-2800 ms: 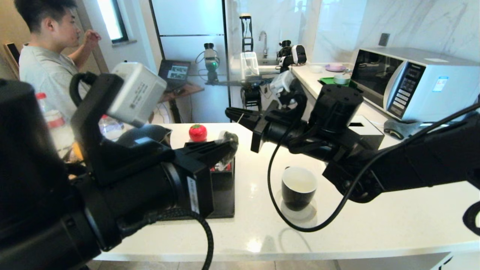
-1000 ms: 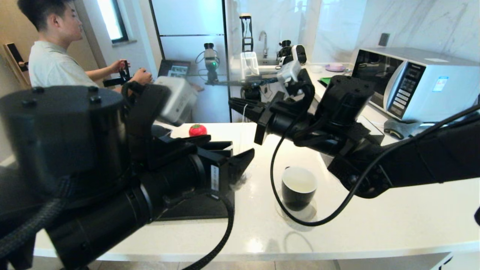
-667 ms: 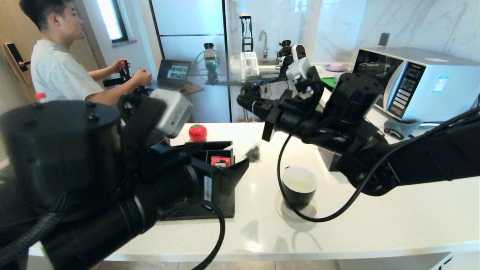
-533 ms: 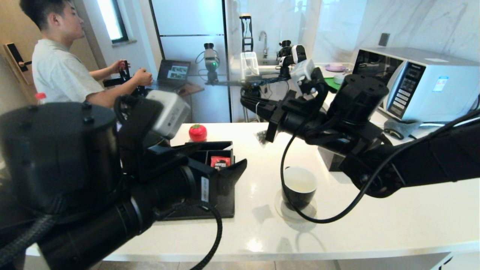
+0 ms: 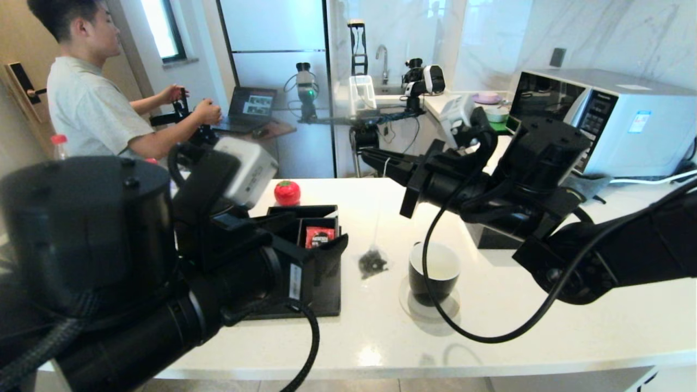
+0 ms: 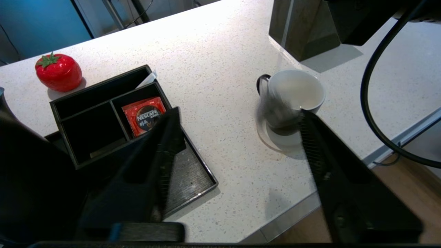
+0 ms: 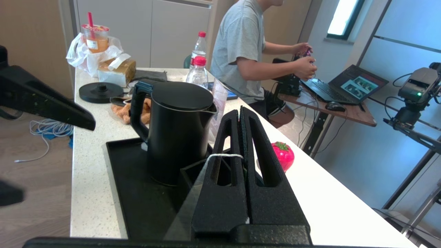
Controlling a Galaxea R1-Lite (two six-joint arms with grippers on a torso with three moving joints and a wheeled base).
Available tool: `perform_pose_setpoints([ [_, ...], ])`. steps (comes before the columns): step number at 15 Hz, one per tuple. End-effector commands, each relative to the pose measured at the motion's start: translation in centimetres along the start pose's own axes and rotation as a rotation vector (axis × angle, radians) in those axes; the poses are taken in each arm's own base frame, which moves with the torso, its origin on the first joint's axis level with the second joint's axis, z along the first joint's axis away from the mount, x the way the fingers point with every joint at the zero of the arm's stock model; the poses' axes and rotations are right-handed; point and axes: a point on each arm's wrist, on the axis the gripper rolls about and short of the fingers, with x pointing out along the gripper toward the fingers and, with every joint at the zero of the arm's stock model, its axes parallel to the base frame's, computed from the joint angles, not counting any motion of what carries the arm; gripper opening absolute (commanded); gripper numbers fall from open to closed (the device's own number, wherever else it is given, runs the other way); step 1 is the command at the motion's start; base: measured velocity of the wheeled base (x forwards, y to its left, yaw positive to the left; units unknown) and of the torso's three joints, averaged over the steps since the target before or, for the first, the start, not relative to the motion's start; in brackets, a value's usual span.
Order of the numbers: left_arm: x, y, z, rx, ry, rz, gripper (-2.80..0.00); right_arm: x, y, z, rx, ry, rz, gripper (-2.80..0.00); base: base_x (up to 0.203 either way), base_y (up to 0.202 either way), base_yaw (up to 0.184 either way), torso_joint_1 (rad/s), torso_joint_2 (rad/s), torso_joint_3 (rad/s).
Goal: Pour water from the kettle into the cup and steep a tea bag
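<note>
The tall matte black kettle (image 7: 179, 132) stands upright, lid shut, on a black tray, the black cup (image 5: 434, 271) with white interior sits upright on the worktop, and the greyish tea bag (image 5: 373, 262) hangs by its white string just beside the cup.

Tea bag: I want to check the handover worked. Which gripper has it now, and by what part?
The right gripper holds the tea bag by its string, pinched between shut fingers; the pouch dangles beside the cup.
</note>
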Motion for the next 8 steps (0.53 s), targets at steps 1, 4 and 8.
perform_pose_setpoints([
  [1, 0.0, 0.0, 0.0, 0.005, 0.000, 0.001, -2.80, -0.2, 0.1, 0.4, -0.006, -0.009, 0.002, -2.80, 0.000, 0.000, 0.000, 0.000, 0.00, 0.000],
  [4, -0.3, 0.2, -0.1, 0.002, -0.008, 0.046, -2.80, -0.4, 0.2, 0.7, -0.007, -0.012, 0.002, -2.80, 0.000, 0.000, 0.000, 0.000, 0.00, 0.000],
  [8, -2.1, 2.0, -1.6, 0.002, 0.009, 0.121, -2.80, -0.8, 0.0, 0.8, -0.009, -0.010, -0.006, -2.80, 0.000, 0.000, 0.000, 0.000, 0.00, 0.000],
])
